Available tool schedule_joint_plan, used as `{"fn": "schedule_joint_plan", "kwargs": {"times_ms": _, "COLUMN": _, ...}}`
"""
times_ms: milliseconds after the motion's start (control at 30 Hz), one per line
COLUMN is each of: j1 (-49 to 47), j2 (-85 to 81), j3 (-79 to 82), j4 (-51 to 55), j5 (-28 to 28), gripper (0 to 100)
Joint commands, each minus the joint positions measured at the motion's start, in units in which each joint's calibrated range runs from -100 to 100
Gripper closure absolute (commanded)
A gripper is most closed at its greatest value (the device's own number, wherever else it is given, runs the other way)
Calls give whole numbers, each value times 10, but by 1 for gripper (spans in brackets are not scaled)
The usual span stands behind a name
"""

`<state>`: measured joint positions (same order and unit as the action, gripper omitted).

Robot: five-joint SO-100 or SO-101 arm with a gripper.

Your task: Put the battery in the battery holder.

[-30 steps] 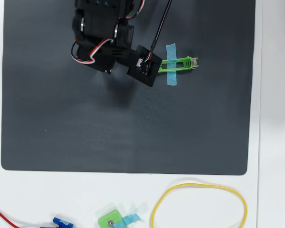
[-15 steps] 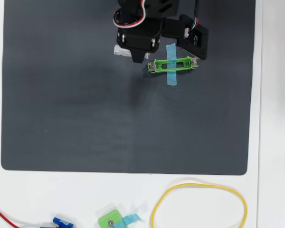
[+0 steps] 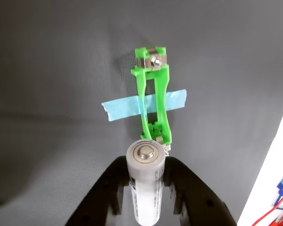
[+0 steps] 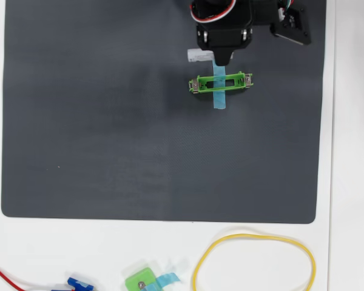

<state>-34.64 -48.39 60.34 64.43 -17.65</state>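
A white desk (image 4: 352,151) is observed carrying a dark grey mat (image 4: 109,121), on which the task items are found. The arm (image 4: 230,24) is seen at the mat's top edge in the overhead view, further right than half a second ago, when it covered the top centre of the view. The battery holder (image 4: 221,83) is seen fully uncovered, fixed flat to the mat by blue tape (image 4: 219,100). The gripper (image 3: 146,176) is closed on the battery (image 3: 145,181); in the wrist view the cylinder is clamped between both jaws, its grey end pointed toward the holder's near contact. In the overhead view the battery (image 4: 200,55) is seen just above the holder's left end, apart from it.
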Motion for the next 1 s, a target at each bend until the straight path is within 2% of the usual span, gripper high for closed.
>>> {"fn": "schedule_joint_plan", "kwargs": {"times_ms": 0, "j1": -31, "j2": -2, "j3": -2, "j4": -36, "j5": -14, "gripper": 100}}
{"fn": "schedule_joint_plan", "kwargs": {"times_ms": 200, "j1": -44, "j2": 0, "j3": 10, "j4": -51, "j5": -22, "gripper": 100}}
{"fn": "schedule_joint_plan", "kwargs": {"times_ms": 400, "j1": -45, "j2": 4, "j3": 43, "j4": -110, "j5": -22, "gripper": 100}}
{"fn": "schedule_joint_plan", "kwargs": {"times_ms": 567, "j1": -66, "j2": 71, "j3": 40, "j4": -149, "j5": -22, "gripper": 100}}
{"fn": "schedule_joint_plan", "kwargs": {"times_ms": 967, "j1": -94, "j2": 78, "j3": 35, "j4": -151, "j5": 3, "gripper": 100}}
